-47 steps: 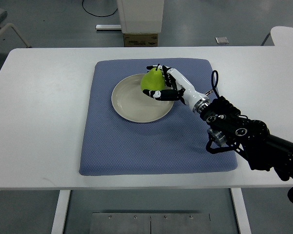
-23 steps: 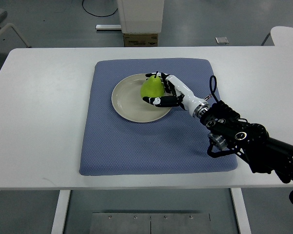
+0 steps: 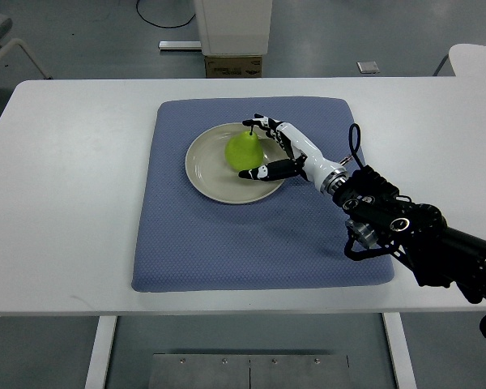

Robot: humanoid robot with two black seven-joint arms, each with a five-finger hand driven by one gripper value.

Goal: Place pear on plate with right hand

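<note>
We saw the smooth green pear [image 3: 243, 149] resting on the round beige plate [image 3: 211, 174] | dimpled blue mat [image 3: 194, 243] beneath | right hand [image 3: 277, 151] beside it, fingers spread wide, holding nothing

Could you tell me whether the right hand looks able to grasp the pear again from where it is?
Probably yes: the right hand sits open beside the pear on the plate, with nothing between them.
</note>
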